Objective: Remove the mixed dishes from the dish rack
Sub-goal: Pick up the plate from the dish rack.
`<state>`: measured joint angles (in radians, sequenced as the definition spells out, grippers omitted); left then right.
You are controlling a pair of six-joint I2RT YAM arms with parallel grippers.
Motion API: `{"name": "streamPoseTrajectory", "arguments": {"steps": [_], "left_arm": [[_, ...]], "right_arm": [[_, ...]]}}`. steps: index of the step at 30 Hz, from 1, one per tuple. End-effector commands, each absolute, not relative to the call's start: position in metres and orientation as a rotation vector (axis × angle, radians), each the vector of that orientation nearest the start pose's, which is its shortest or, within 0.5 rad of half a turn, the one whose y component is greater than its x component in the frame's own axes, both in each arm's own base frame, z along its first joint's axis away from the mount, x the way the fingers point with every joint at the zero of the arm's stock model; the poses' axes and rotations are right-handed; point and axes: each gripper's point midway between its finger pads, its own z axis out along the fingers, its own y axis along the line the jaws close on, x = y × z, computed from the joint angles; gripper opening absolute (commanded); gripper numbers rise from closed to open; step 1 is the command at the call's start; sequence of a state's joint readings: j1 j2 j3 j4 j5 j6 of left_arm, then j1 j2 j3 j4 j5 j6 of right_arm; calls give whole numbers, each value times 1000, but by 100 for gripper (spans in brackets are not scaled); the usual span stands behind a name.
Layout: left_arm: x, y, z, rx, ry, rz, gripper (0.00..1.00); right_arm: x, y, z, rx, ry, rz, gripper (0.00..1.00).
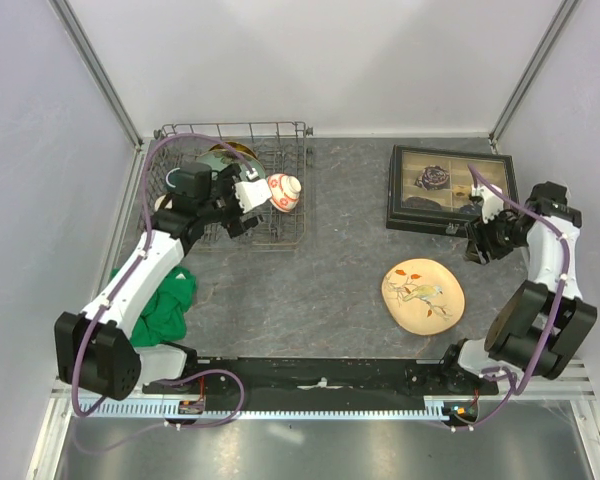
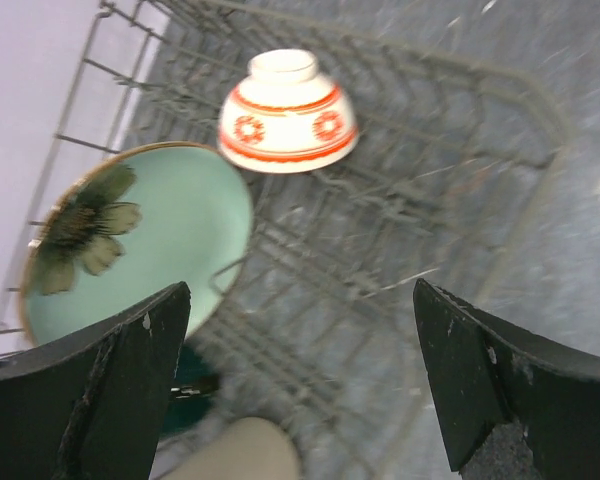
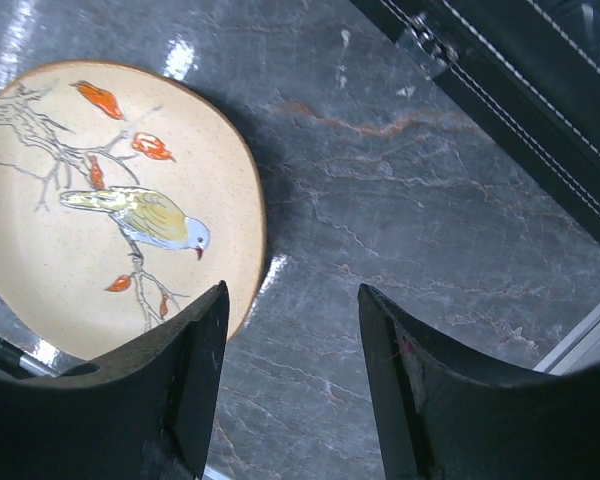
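Note:
The dish rack (image 1: pixel 304 182) stands at the back left. In it an upside-down red-and-white bowl (image 1: pixel 284 192) (image 2: pixel 287 112) rests on the tines at the right end. A pale green plate (image 2: pixel 140 240) with a dark flower stands on edge at the left. A dark green mug (image 2: pixel 185 385) and a beige cup (image 2: pixel 235 450) lie below it, partly hidden. My left gripper (image 1: pixel 248 205) (image 2: pixel 300 290) hovers open over the rack, just short of the bowl. The cream bird plate (image 1: pixel 422 295) (image 3: pixel 110 200) lies flat on the table. Beside its right edge my right gripper (image 1: pixel 477 235) (image 3: pixel 292 290) is open and holds nothing.
A dark-framed box with trinkets (image 1: pixel 450 190) (image 3: pixel 540 110) sits at the back right, close to the right arm. A green cloth (image 1: pixel 165 305) lies bunched at the near left beside the left arm. White walls enclose the grey stone-patterned tabletop (image 1: pixel 350 260).

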<state>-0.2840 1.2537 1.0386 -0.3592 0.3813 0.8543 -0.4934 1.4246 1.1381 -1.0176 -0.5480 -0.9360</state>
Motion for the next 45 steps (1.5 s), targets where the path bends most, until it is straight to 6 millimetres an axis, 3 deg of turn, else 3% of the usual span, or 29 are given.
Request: {"name": "streamPoseTrajectory", "arguments": {"steps": [1,7,12,13,22,29,45], "left_arm": [[400,-138,260,1410,1424,195,99],[424,-141,269,1516,1320,294,99],[446,-137,266,1598,1286,336,99],[452,-136,274,1595,1274,349,99],[489,-115,252,1736,1338,348,99],[497,-107,230,1878,1304,306,98],[515,-100,204,1971,1290,259,96]], "right_arm": [[269,-47,148,-684,2402,385,63],[261,-25,141,-739,2376,465,63],[258,-22,135,-763,2369,481,63],[258,-21,134,-767,2369,483,63],[262,-19,136,-782,2341,492,63],[270,-23,124,-773,2364,515,63],[272,-23,104,-764,2391,568,63]]}}
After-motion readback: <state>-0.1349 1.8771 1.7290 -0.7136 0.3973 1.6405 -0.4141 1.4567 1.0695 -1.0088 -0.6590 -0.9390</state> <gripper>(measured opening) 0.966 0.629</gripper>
